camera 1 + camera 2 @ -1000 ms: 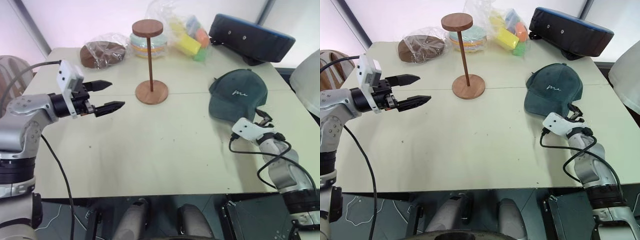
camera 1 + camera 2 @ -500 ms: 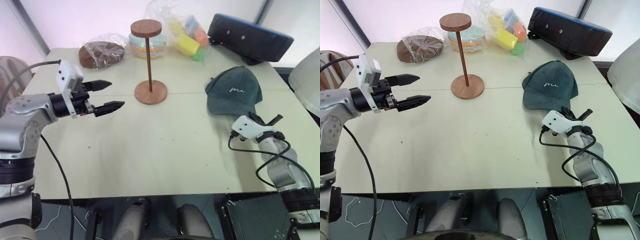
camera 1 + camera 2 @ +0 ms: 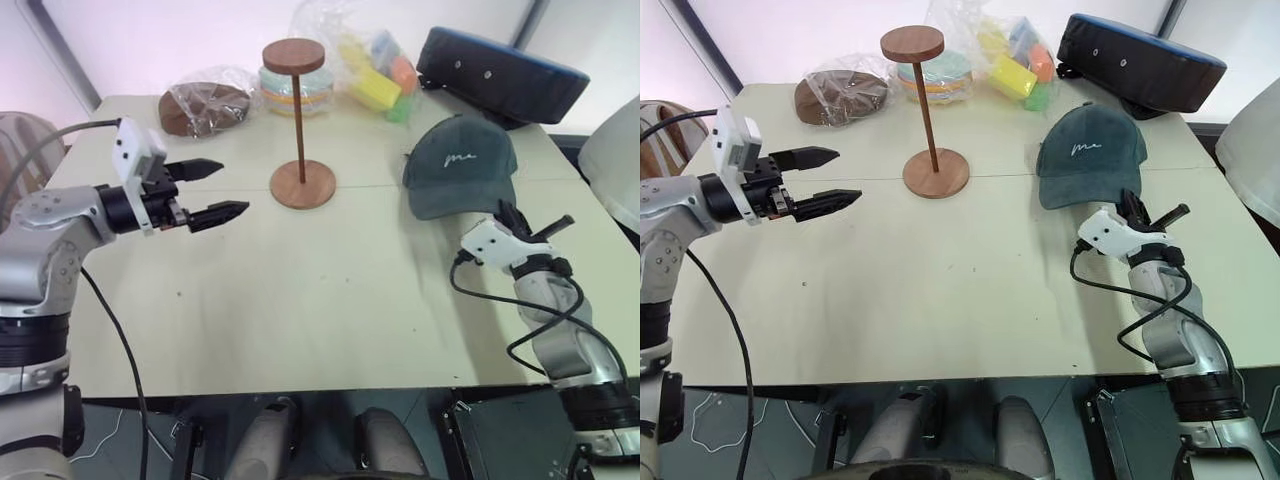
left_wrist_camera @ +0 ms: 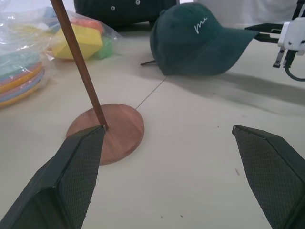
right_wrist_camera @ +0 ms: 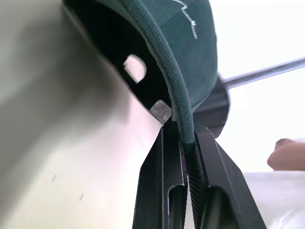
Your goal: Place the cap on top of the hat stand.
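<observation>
The dark teal-green cap [image 3: 460, 165] hangs tilted over the right side of the table, its brim raised and its underside open toward the table. My right gripper [image 5: 186, 138] is shut on the edge of the cap's brim, and its fingers [image 3: 508, 216] stand just in front of the cap. Toward the back, in the middle of the table, is the hat stand [image 3: 300, 125], a thin rod between a round base and a small top disc with nothing on it. Left of the stand, my left gripper [image 3: 235, 188] hovers open with nothing between its fingers, pointing toward the stand's base [image 4: 107, 131].
Along the table's back edge lie a brown disc in clear plastic [image 3: 205, 108], a stack of coloured plates [image 3: 297, 90], a bag of coloured blocks [image 3: 375, 80] and a dark padded case [image 3: 500, 75]. A white object [image 3: 615, 160] stands past the right edge.
My right gripper has shut on the cap's brim and risen, lifting the cap off the table and tipping it up and slightly left. The left arm has not moved.
</observation>
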Controlling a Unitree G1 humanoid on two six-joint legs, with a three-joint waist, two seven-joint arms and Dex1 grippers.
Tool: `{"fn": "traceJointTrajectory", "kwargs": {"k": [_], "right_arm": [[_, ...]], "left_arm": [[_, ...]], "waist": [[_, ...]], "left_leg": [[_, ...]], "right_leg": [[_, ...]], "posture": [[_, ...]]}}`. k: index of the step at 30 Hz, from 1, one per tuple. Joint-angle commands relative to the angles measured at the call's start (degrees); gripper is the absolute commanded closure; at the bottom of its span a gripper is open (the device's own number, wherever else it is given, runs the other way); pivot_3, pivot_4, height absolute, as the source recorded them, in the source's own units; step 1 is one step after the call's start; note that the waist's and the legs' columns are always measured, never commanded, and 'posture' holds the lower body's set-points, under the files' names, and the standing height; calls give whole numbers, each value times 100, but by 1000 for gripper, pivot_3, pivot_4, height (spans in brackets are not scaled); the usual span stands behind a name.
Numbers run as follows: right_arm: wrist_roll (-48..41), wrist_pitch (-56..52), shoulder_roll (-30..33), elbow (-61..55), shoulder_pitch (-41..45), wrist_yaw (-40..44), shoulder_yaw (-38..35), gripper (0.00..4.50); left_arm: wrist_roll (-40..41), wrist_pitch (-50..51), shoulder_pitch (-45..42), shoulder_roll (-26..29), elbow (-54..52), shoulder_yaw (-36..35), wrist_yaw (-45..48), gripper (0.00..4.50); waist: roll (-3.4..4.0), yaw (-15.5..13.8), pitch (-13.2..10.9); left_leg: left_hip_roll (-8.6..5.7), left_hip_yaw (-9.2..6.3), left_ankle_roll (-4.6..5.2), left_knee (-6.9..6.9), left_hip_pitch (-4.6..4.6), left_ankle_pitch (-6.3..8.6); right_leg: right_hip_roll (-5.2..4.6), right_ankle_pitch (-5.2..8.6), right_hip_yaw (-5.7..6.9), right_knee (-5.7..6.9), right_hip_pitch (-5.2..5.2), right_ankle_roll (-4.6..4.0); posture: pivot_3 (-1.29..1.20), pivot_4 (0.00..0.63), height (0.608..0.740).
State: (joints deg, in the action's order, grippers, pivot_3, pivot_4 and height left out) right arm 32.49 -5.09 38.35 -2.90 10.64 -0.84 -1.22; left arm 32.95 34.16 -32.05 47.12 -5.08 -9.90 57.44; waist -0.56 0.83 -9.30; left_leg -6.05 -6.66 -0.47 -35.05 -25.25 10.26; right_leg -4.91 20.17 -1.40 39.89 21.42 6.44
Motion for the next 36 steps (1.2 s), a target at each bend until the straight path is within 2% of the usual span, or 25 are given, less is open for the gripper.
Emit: {"fn": "traceJointTrajectory", "kwargs": {"k": [1,10,15,23,36], "right_arm": [[-61,26,-128,-541,148,-171,-314,4442],[-117,-479,-446,-1288,1002,196,-371,4442],[-99,-867,-634,-1498,1866,472,-197,4442],[-56,-947,-1197,-1215,2965,469,275,4442],[-42,-525,-2205,-445,3846,202,1039,4442]], "left_arm": [[-52,-159,-179,65,9,-45,58,0],[-186,-330,-354,25,321,19,157,0],[-250,-422,-471,-50,446,9,129,0],[-333,-550,-509,-129,549,1,84,0],[-526,-655,-555,-189,684,28,-37,0]], "waist": [[0,1,0],[1,15,0],[1,12,-1],[1,33,-1],[2,44,-1]], "left_leg": [[0,0,0,0,0,0],[1,0,-5,2,0,-3],[0,0,-4,2,-1,-3],[1,0,-24,6,-4,-14],[0,1,-34,11,-7,-21]], "right_leg": [[0,0,0,0,0,0],[2,0,0,1,3,0],[2,0,0,1,3,0],[2,0,-1,1,12,0],[4,0,-1,8,24,0]], "posture": [[0,150,740],[0,150,740],[0,150,740],[0,150,740],[0,150,740]]}}
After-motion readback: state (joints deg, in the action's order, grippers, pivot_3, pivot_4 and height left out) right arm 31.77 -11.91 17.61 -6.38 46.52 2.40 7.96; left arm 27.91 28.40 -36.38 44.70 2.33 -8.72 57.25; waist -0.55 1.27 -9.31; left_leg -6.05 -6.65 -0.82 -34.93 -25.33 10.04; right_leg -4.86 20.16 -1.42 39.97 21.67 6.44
